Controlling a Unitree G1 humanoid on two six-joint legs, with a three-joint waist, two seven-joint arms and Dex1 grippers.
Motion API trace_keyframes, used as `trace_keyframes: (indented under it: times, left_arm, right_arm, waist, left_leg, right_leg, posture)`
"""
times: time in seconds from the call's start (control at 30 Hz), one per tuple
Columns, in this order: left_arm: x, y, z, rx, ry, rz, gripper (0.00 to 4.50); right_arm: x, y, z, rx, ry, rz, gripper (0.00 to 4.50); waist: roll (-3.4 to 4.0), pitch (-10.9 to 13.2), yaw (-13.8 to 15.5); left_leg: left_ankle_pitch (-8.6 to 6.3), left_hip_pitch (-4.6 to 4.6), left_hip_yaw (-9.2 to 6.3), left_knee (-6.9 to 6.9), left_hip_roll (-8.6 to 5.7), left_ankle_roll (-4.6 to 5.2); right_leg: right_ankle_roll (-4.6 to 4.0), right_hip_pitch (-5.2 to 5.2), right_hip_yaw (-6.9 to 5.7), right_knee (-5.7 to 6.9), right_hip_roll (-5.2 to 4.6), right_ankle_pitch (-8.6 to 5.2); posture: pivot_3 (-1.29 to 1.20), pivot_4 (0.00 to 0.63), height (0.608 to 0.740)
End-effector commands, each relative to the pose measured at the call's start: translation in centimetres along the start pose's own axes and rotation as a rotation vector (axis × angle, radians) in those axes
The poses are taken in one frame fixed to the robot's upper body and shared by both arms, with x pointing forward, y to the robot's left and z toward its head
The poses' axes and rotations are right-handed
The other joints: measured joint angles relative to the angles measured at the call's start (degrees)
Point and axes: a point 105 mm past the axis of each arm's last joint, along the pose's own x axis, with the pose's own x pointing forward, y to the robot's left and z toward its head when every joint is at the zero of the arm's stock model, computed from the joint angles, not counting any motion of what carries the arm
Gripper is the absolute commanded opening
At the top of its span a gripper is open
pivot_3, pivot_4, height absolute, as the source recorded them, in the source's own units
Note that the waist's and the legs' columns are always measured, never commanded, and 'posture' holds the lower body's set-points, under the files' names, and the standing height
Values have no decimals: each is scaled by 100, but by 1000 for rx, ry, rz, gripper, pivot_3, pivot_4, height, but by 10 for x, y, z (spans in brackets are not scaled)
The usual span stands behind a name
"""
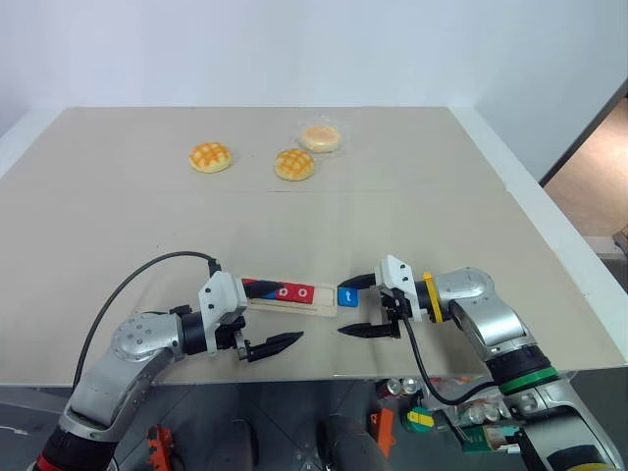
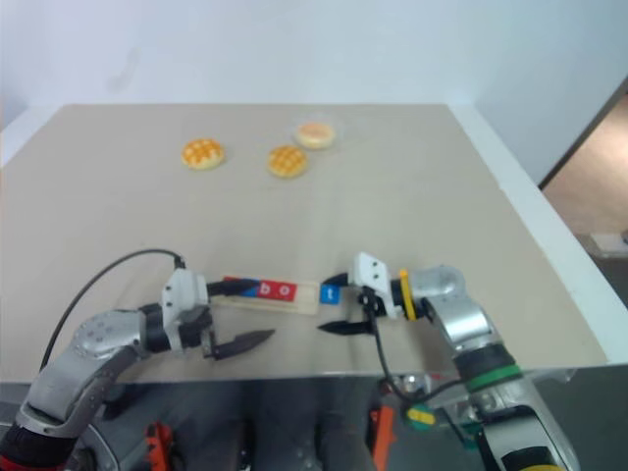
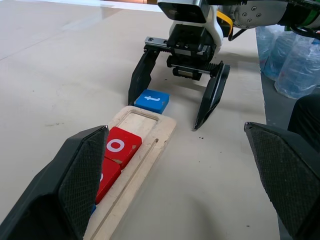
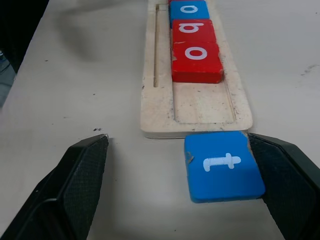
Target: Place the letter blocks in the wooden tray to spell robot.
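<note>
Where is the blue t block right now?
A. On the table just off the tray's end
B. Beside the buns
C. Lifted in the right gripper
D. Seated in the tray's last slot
A: the blue t block lies flat on the table against the wooden tray end, its last slot bare, between the open right gripper's fingers.

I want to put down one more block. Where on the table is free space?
Free: the broad tabletop between the three buns and the wooden tray. Crowded: the near edge, where both grippers, left and right, flank the tray and the blue t block.

t block (image 4: pixel 223 171) blue, white letter; three tiles (image 4: pixel 196 47) red, one (image 4: pixel 188 9) blue; tray (image 4: pixel 159 107) pale wood; two buns (image 1: pixel 293 164) golden, crosshatched, one paler, plain.
</note>
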Motion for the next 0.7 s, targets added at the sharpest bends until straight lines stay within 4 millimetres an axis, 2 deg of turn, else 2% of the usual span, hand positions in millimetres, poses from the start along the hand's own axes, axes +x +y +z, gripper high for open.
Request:
trace_keyframes:
  times: [0.03,0.23,0.37,0.47,0.5,0.57,0.63,0.67,0.7]
  left_arm:
    - [-1,-2,7,44,-9,-5,4500]
    - [-1,0,6,51,0,0,4500]
    - [-1,1,4,54,7,-1,4500]
    - [0,1,4,55,8,-1,4500]
    - [0,1,4,56,9,-2,4500]
    - [0,1,4,56,10,-3,4500]
    - [0,2,4,56,11,-5,4500]
    - [0,2,4,56,11,-5,4500]
    - [0,2,4,56,12,-5,4500]
  right_arm:
    - [-8,4,2,9,-3,-33,4230]
    - [-14,8,-8,75,13,-107,4230]
    - [-10,16,-18,144,36,-175,4230]
    - [-7,20,-19,170,26,-220,4230]
    - [-6,21,-18,173,23,-226,3930]
    - [-5,23,-18,186,19,-239,3902]
    - [-6,24,-18,193,19,-251,3299]
    - [-7,24,-18,194,21,-254,3150]
    - [-7,24,-18,195,24,-259,2763]
  waist:
    - [0,0,1]
    - [-1,-1,7]
    - [-2,-2,8]
    - [-3,-3,11]
    - [-3,-3,11]
    - [-3,-4,11]
    - [-3,-4,11]
    - [-3,-3,11]
    - [-4,-3,10]
  left_leg:
    - [0,0,0,0,0,0]
    - [0,2,-2,2,0,0]
    - [0,5,-2,4,-3,0]
    - [0,11,-4,4,-4,0]
    - [0,15,-4,4,-4,-1]
    - [0,28,-3,4,-4,-1]
    - [0,37,-1,4,-5,-1]
    - [0,44,-1,4,-5,-1]
    - [0,48,-2,4,-5,-1]
  right_leg:
    - [0,0,0,0,0,0]
    - [0,4,-1,0,0,0]
    - [2,9,-1,-1,-4,0]
    - [1,14,-2,-1,-4,-1]
    - [1,19,-3,-1,-5,-2]
    - [-9,29,-1,-1,-6,-8]
    - [-19,37,0,-1,-6,-14]
    - [-22,44,0,-2,-7,-16]
    - [-22,48,0,-2,-7,-17]
  posture:
    - [0,150,740]
    - [0,150,740]
    - [0,150,740]
    - [0,150,740]
    - [0,150,740]
    - [0,150,740]
    - [0,150,740]
    - [0,150,740]
    - [0,150,740]
